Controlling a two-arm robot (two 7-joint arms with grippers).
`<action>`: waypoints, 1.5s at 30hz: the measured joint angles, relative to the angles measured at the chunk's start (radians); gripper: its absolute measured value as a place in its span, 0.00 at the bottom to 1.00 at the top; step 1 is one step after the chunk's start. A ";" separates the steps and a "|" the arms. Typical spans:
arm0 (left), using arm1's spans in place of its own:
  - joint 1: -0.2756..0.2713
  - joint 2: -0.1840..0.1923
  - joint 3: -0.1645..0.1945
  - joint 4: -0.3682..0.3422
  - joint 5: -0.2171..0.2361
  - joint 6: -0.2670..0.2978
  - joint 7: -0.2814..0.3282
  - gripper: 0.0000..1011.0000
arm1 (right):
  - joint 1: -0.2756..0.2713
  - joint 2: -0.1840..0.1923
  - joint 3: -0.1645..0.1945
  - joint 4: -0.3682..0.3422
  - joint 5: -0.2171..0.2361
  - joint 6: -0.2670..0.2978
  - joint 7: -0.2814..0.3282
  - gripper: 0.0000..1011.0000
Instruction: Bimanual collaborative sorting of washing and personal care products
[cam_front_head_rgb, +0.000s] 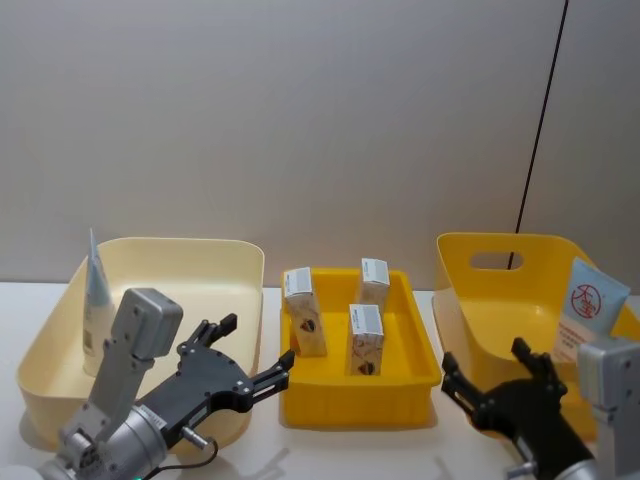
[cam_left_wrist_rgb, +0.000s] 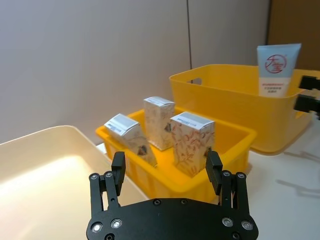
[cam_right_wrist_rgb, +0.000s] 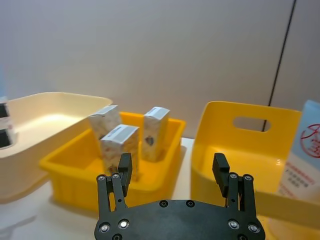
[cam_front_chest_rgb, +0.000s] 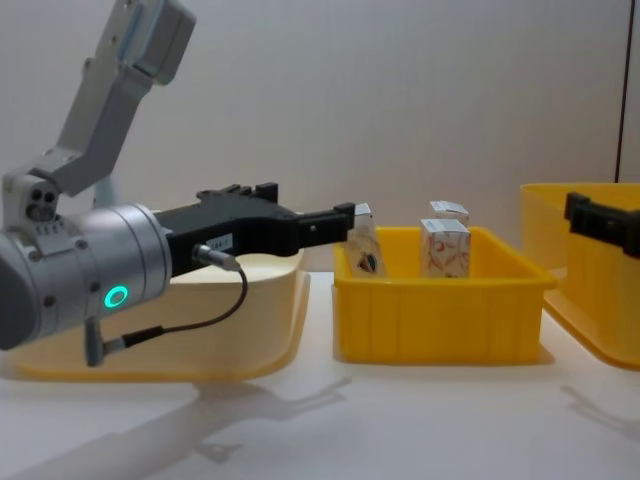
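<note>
Three small white cartons (cam_front_head_rgb: 304, 310) (cam_front_head_rgb: 373, 280) (cam_front_head_rgb: 366, 338) stand upright in the shallow yellow tray (cam_front_head_rgb: 360, 388) at the middle. A light-blue tube with a red logo (cam_front_head_rgb: 590, 305) leans in the deep yellow bin (cam_front_head_rgb: 465, 310) on the right. Another pale tube (cam_front_head_rgb: 97, 300) leans against the left wall of the cream bin (cam_front_head_rgb: 180, 246). My left gripper (cam_front_head_rgb: 257, 345) hovers open and empty over the cream bin's right rim, pointing at the tray. In the left wrist view the cartons (cam_left_wrist_rgb: 191, 140) sit just beyond its fingers (cam_left_wrist_rgb: 118, 165). My right gripper (cam_front_head_rgb: 484, 358) is open and empty by the yellow bin's front left.
The three containers stand in a row on a white table (cam_front_head_rgb: 360, 450), with a plain grey wall behind. A bare strip of table runs along the front of the containers. Narrow gaps separate the tray from each bin.
</note>
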 joint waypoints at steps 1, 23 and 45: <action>0.004 0.001 0.000 -0.005 0.005 0.001 0.008 0.99 | -0.014 0.008 -0.006 -0.011 0.013 -0.004 0.009 0.99; 0.133 0.051 0.001 -0.158 0.155 0.020 0.281 0.99 | -0.059 0.037 -0.027 -0.050 0.055 -0.014 0.039 0.99; 0.145 0.055 0.001 -0.173 0.170 0.023 0.308 0.99 | -0.012 0.028 -0.032 -0.015 0.062 -0.001 0.076 0.99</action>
